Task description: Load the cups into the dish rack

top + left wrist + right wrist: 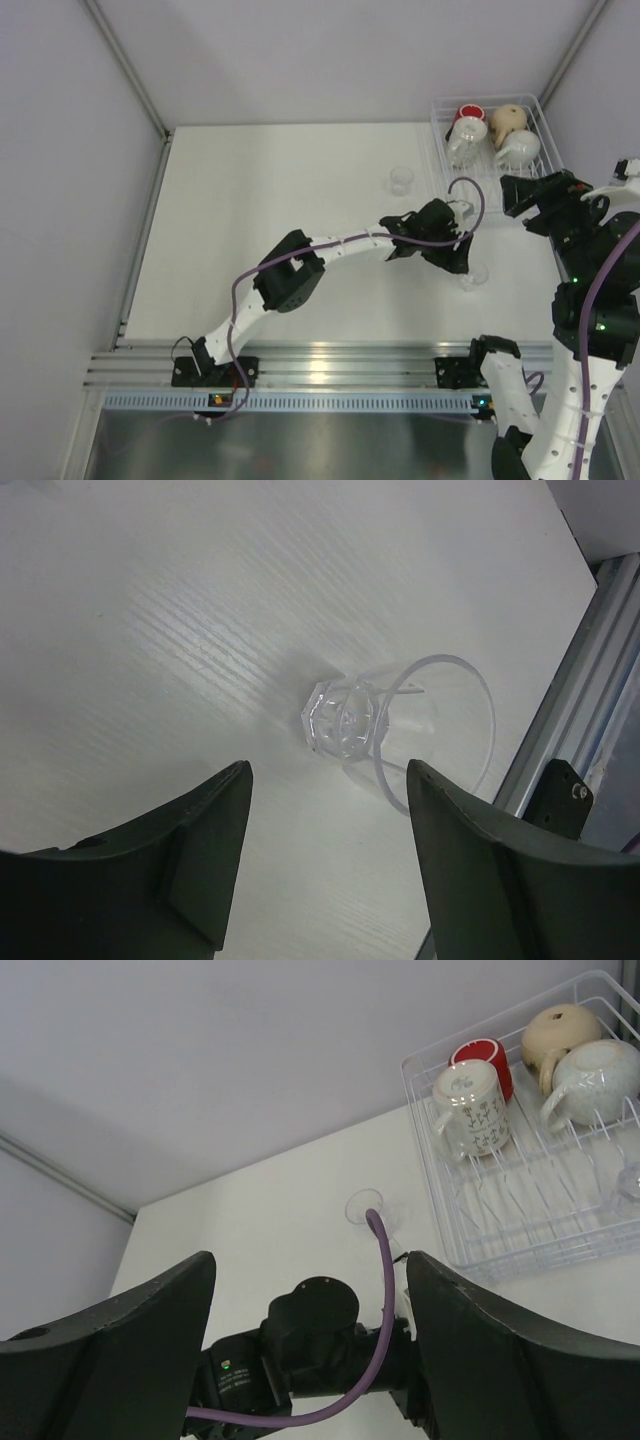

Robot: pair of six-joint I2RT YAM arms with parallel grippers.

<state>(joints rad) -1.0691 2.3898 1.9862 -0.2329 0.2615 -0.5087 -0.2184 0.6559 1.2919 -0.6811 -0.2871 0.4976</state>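
Top external: 2 tumblers (401, 180) (472, 275) on table (280, 220).

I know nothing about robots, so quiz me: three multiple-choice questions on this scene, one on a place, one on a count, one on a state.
1. Where on the table is the dish rack?
A) far right corner B) near left corner C) centre
2. How many clear tumblers are outside the rack?
A) none B) two C) five
3. The left gripper is:
A) shut tight B) open, gripping nothing C) gripping the rack

Answers: 1 A, the top view shows it there. 2 B, both sit on bare table. 3 B, its fingers stand apart, a tumbler ahead of them.
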